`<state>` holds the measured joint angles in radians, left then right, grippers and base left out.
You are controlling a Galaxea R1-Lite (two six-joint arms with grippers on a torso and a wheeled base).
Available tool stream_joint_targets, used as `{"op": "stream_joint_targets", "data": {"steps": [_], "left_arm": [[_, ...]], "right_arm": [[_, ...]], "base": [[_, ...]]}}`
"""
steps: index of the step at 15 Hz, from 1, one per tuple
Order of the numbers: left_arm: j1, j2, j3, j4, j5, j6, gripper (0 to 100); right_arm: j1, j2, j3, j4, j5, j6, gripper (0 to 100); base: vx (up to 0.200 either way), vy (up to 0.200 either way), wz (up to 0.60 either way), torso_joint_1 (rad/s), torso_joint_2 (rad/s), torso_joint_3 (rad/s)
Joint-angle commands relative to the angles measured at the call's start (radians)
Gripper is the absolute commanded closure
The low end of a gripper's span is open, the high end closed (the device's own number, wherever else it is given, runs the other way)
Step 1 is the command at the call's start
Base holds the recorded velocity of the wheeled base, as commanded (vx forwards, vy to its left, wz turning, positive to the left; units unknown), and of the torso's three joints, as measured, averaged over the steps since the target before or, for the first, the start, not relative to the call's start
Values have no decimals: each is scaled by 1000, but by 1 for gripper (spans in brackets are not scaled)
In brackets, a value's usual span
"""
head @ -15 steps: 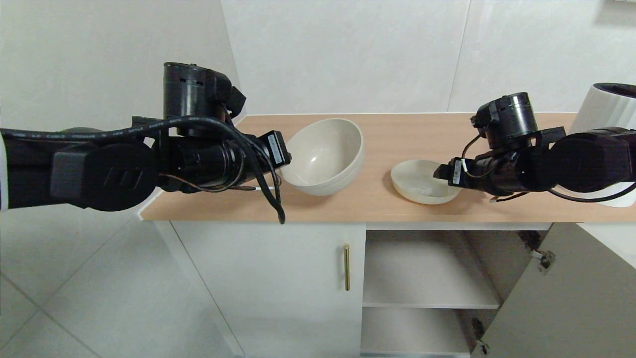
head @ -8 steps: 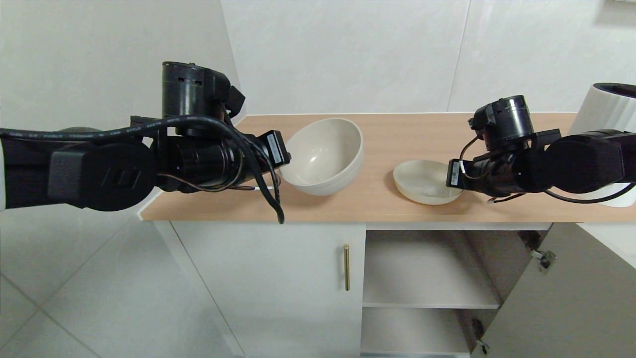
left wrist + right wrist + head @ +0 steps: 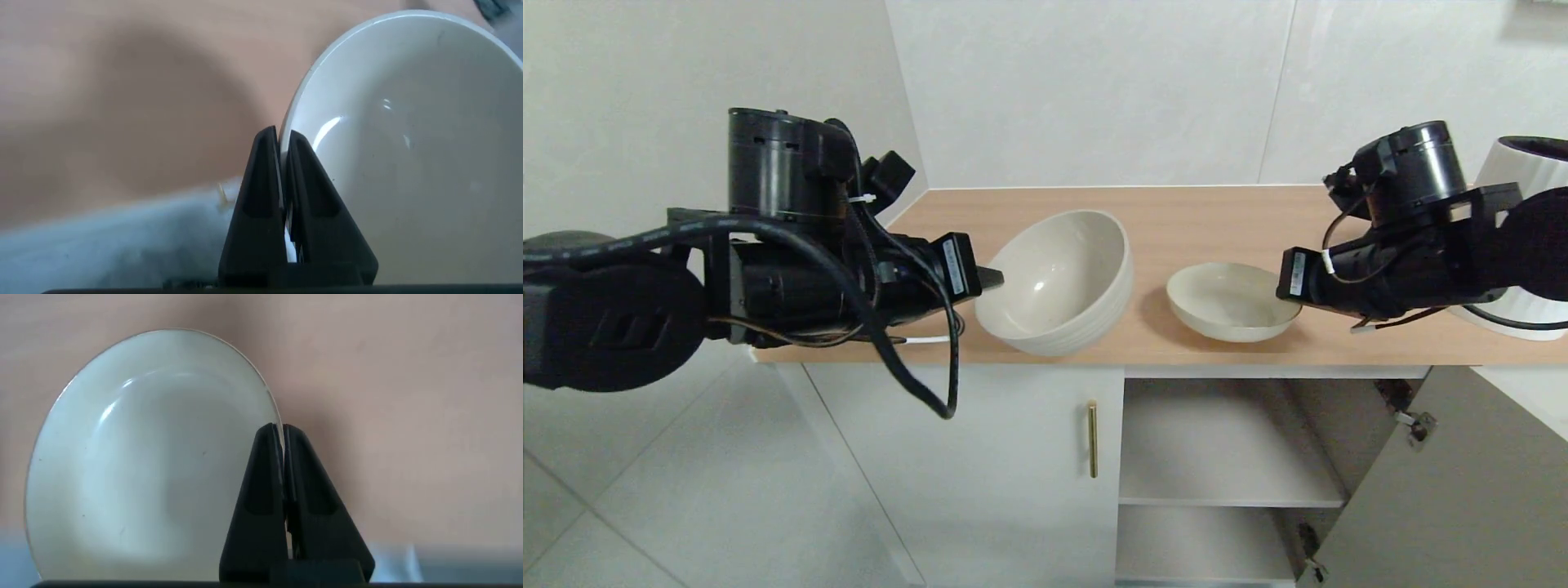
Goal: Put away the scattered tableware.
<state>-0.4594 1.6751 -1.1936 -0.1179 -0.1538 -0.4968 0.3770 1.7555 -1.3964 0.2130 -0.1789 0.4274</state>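
My left gripper (image 3: pixel 992 279) is shut on the rim of a large cream bowl (image 3: pixel 1058 282), which is held tilted just behind the counter's front edge. The left wrist view shows both fingers (image 3: pixel 282 175) pinching the bowl (image 3: pixel 409 155) at its rim. A smaller pale shallow bowl (image 3: pixel 1229 300) is lifted off the wooden counter (image 3: pixel 1217 220), with my right gripper (image 3: pixel 1294 298) shut on its right rim. In the right wrist view the fingers (image 3: pixel 283 469) clamp the edge of that shallow bowl (image 3: pixel 147 457).
Below the counter the right cabinet door (image 3: pixel 1437 482) stands open, showing two white shelves (image 3: pixel 1225 482). The left door (image 3: pixel 980 457) with its brass handle (image 3: pixel 1092 438) is shut. A white cylindrical container (image 3: pixel 1523 237) stands at the counter's right end, behind my right arm.
Both arms have moved a little, and my right gripper has closed on the shallow bowl. The large bowl is now nearer the counter's front edge; the shallow bowl has risen and levelled.
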Motion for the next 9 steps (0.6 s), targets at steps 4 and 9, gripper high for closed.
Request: {"op": "stream_joint_targets", "data": {"steps": [4, 9], "left_arm": [[-1, -92, 128, -75, -13, 12, 100], [-61, -78, 189, -78, -15, 20, 100]], "right_arm": [[2, -222, 188, 49, 53, 5, 100], [6, -258, 277, 34, 79, -33, 100]], "base": [[0, 0, 0, 0, 0, 0], [0, 0, 0, 0, 0, 0]]}}
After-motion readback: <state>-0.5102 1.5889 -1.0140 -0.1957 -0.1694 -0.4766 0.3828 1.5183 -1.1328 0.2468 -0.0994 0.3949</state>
